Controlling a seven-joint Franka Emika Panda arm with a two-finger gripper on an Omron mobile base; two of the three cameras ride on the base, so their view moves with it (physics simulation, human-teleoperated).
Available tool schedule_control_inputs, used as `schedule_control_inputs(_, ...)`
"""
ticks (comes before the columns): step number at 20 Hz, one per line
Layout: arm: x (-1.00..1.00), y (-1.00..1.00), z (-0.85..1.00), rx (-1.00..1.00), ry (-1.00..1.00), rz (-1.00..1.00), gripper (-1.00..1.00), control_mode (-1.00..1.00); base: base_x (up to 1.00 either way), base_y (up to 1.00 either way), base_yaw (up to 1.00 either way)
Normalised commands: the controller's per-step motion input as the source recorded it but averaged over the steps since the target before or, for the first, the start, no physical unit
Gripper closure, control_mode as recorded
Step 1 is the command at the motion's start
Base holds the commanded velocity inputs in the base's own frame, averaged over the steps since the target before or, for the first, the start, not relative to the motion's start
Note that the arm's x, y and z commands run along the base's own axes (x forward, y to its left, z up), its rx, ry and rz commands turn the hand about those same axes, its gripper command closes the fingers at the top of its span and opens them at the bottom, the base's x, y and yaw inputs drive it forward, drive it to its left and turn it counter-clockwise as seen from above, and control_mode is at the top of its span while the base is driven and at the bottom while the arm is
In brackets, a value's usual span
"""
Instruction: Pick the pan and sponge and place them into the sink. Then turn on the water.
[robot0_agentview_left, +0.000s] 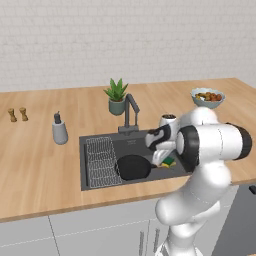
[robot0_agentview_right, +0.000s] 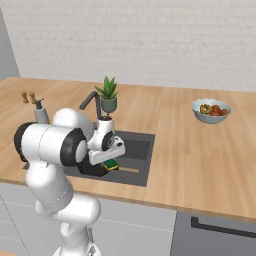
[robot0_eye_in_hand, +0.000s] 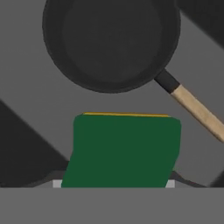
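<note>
A pale brick-patterned wall (robot0_agentview_left: 125, 40) backs a light wooden counter (robot0_agentview_left: 40, 165) set over grey cabinet fronts (robot0_agentview_left: 95, 235), with a dark appliance front (robot0_agentview_right: 215, 235) at the right.

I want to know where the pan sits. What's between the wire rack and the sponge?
The pan lies between the rack and the sponge, down in the sink. The left base view shows it.
</note>
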Motion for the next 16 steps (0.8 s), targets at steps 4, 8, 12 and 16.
schedule_control_inputs(4,0.62,0.0,-0.42,0.0,0.01,0.0,1.0,-1.0,0.0,0.0,0.0)
schedule_control_inputs(8,0.57,0.0,-0.4,0.0,0.0,0.0,1.0,-1.0,0.0,0.0,0.0)
schedule_control_inputs(12,0.51,0.0,-0.58,0.0,0.0,0.0,1.0,-1.0,0.0,0.0,0.0)
schedule_control_inputs(16,0.38,0.0,-0.62,-0.06,0.0,0.0,1.0,-1.0,0.0,0.0,0.0)
